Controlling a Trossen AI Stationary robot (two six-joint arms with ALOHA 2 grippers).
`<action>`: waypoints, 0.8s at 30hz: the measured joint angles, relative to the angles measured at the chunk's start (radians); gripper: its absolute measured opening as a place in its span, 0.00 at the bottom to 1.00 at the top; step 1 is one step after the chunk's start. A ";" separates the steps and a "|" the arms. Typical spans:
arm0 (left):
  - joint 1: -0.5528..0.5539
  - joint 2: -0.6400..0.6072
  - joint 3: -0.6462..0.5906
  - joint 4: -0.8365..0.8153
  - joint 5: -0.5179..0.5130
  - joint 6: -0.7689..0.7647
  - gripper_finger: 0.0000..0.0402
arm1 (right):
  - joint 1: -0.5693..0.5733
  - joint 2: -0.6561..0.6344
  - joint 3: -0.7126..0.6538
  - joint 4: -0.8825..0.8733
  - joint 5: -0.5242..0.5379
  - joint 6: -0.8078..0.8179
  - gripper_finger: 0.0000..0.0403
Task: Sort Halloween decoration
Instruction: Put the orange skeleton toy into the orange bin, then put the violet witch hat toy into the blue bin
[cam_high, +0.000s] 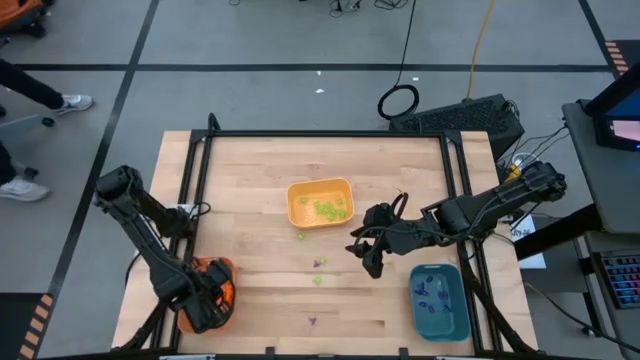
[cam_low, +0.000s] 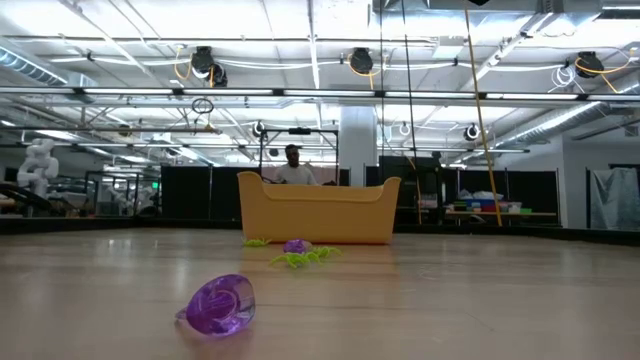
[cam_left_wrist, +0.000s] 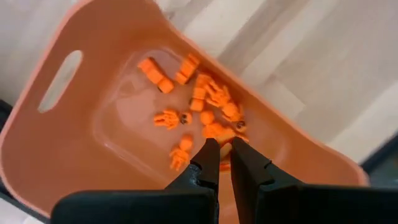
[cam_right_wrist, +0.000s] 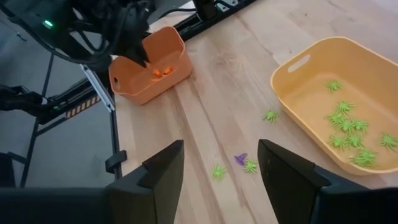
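Orange pieces lie in the orange tray at lower left of the high view, where the left claw hangs, fingers pressed together. Green pieces fill the yellow tray at centre; purple pieces sit in the teal tray at lower right. Loose green and purple pieces lie on the table. The right claw hovers spread beside them.

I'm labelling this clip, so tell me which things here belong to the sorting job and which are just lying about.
Part of the job:
- loose green spiders and purple ring on the table
- orange tray of orange pieces
- yellow tray of green spiders
- teal tray of purple pieces

Just lying about:
- cable loop on the floor
- black case behind the table
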 joint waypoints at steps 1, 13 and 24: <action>0.000 0.000 -0.012 0.006 0.000 -0.001 0.04 | 0.000 0.000 0.000 0.004 0.000 0.000 0.48; 0.001 0.000 -0.058 0.029 -0.004 -0.048 0.15 | 0.000 0.000 0.000 0.010 0.003 0.002 0.48; 0.001 -0.013 0.041 -0.093 0.016 -0.056 0.38 | 0.000 0.000 0.000 0.010 0.005 -0.003 0.48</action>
